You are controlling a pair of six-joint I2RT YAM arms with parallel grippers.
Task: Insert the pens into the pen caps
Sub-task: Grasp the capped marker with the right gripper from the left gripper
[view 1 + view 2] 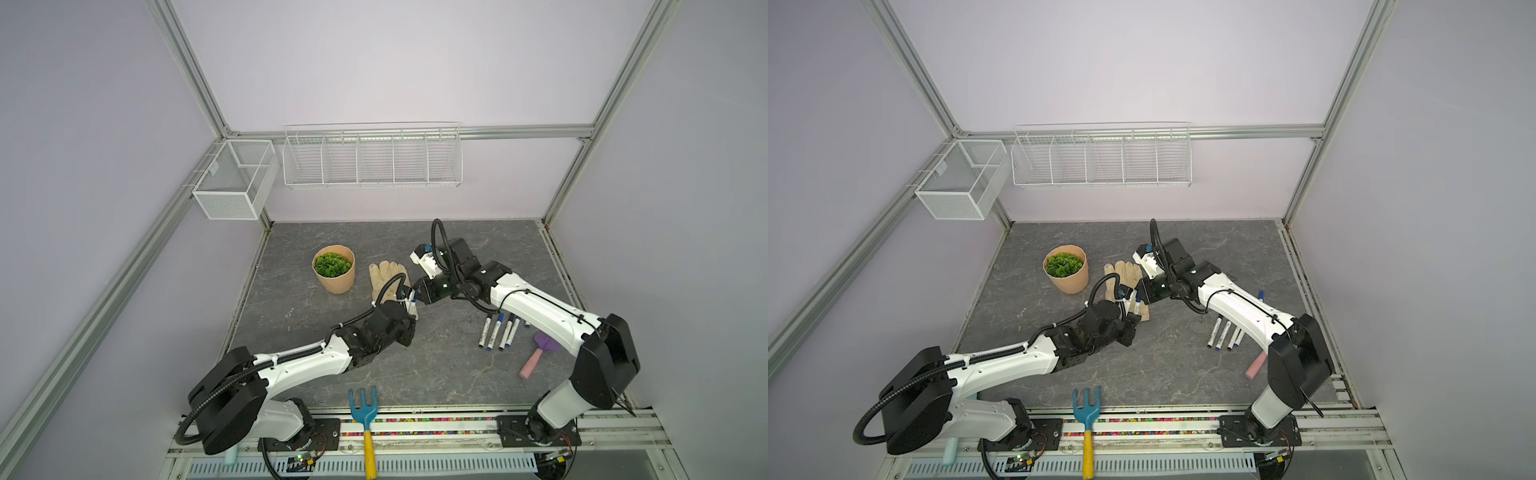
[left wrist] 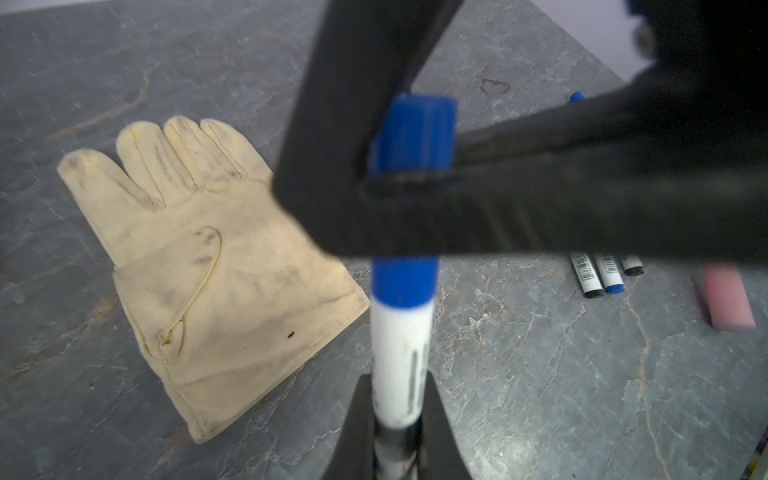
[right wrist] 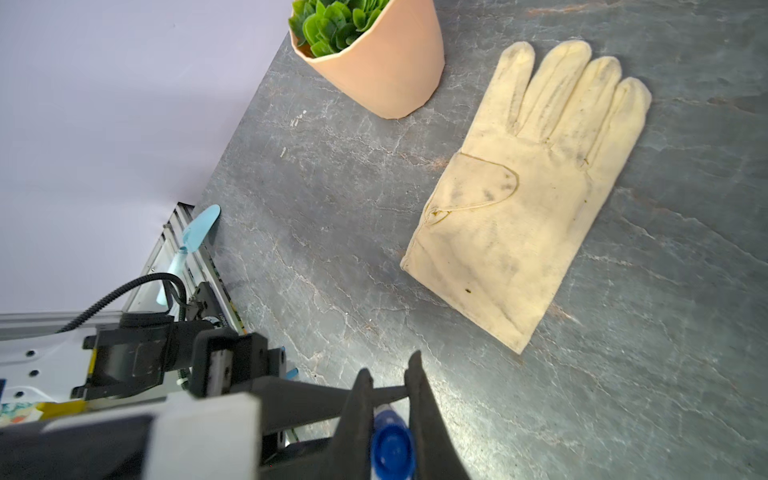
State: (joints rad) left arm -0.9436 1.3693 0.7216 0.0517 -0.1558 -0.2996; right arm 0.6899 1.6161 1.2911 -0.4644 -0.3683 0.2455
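Scene: two robot arms meet tip to tip above the middle of a grey stone-look table [image 1: 436, 374], seen from overhead in both top views
Left gripper [image 2: 397, 376]: closed on the white barrel of a pen [image 2: 401, 345], gripping low towards its back end, so the front end stands clear and points at the other arm
Right gripper [image 3: 390, 365]: closed across a blue cap [image 2: 415, 133], its two black fingers pinching the cap from the sides
Pen and cap: both are held in the air over the table, near a pale glove [image 2: 208, 270] lying flat; the cap sits in line on the pen's front end, with a blue collar showing below the fingers
Why held this way: each arm takes one piece so the two can be pressed together along one straight line; gripping the barrel far from the tip leaves room for the cap and the other arm's fingers
Step, as I judge it: the cap looks on or nearly on; how fully it is seated is hidden by the fingers
Other pens [image 1: 496, 332]: a row lying side by side on the table under the right arm, well apart from the meeting point; whether they are capped is too small to tell
Nearby clutter: a plant pot [image 1: 334, 274] beside the glove and a pink-handled trowel [image 1: 534, 361] near the pen row, neither touched
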